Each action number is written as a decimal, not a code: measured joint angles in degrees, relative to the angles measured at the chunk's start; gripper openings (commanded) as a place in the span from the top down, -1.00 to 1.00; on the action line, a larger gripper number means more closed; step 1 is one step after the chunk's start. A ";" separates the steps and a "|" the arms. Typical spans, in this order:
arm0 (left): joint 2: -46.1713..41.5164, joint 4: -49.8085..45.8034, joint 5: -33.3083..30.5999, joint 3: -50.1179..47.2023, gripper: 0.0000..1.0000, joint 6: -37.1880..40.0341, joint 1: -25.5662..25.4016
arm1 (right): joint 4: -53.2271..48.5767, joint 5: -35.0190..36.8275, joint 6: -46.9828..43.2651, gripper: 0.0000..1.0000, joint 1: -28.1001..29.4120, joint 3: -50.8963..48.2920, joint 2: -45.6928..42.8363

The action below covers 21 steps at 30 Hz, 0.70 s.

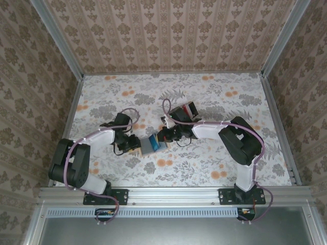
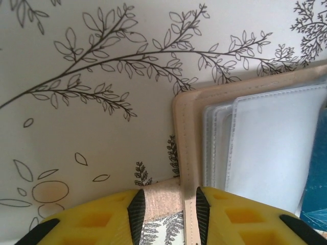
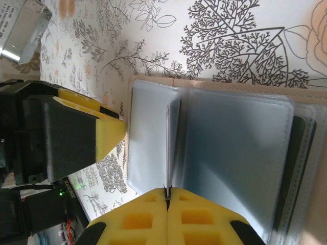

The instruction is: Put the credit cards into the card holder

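Observation:
The tan card holder (image 1: 147, 146) lies open on the floral table between both grippers, its grey-blue clear sleeves (image 3: 240, 153) facing up. My left gripper (image 1: 134, 142) is at its left side. There its jaws (image 2: 166, 209) are part open around the holder's tan stitched edge (image 2: 186, 132) and a tan flap. My right gripper (image 1: 166, 136) is shut on one thin credit card (image 3: 167, 143), seen edge-on and standing between two sleeves. That card looks blue from above (image 1: 160, 145) and at the frame's right side (image 2: 317, 168). The other credit cards (image 1: 187, 109), red and black, lie behind the right arm.
The table has metal rails on the left (image 1: 76, 102) and right (image 1: 278, 122) and patterned walls behind. The left gripper's yellow finger (image 3: 102, 127) is close beside the holder's sleeves. Open tabletop lies toward the back and to the right.

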 measured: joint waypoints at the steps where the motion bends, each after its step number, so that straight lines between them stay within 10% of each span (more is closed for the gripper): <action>1: 0.04 0.00 -0.02 0.00 0.30 0.04 0.02 | 0.33 -0.24 0.15 0.94 0.02 0.00 0.13; 21: 0.63 0.00 0.00 0.00 0.39 0.04 0.42 | 3.65 -1.70 1.86 0.95 -2.38 -5.05 -2.05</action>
